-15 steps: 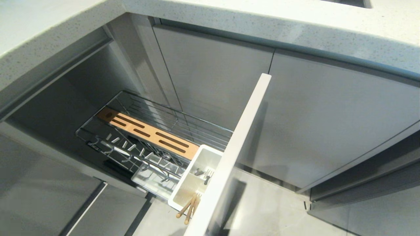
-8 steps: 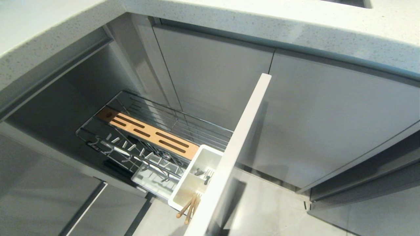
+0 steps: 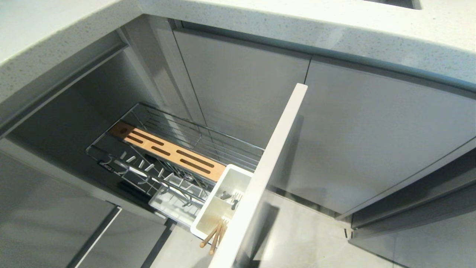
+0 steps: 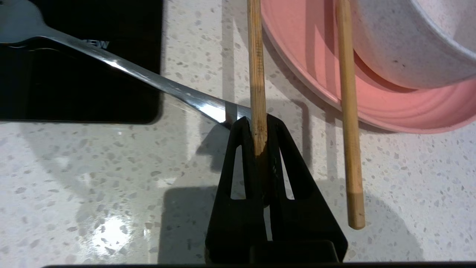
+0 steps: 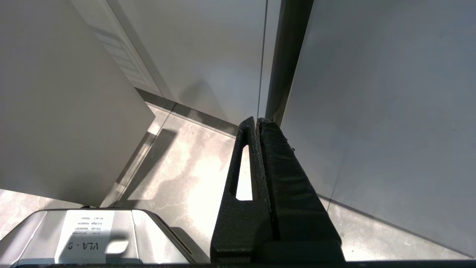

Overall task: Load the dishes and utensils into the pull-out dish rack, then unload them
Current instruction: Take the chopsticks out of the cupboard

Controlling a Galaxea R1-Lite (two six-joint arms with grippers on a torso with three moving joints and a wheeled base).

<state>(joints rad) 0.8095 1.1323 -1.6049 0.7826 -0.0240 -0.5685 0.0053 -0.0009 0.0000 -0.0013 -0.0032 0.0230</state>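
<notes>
In the left wrist view my left gripper (image 4: 256,121) is shut on the end of one light-wood chopstick (image 4: 254,56) over the speckled worktop. That chopstick crosses the grey metal spoon (image 4: 141,72) handle. The other chopstick (image 4: 349,111) leans on the rim of the pink plate (image 4: 301,41), which holds the white bowl (image 4: 394,48). In the head view the pull-out dish rack (image 3: 178,130) stands pulled out, with its wooden strip (image 3: 167,150), white caddy (image 3: 223,201) and pale front panel (image 3: 267,163). Wooden sticks (image 3: 214,238) poke out of the caddy. Neither arm shows there.
A black glass hob (image 4: 74,85) lies under the spoon's bowl end. My right gripper (image 5: 258,121) hangs parked and shut above the floor beside grey cabinet doors (image 5: 372,111). The worktop edge (image 3: 297,33) overhangs the rack.
</notes>
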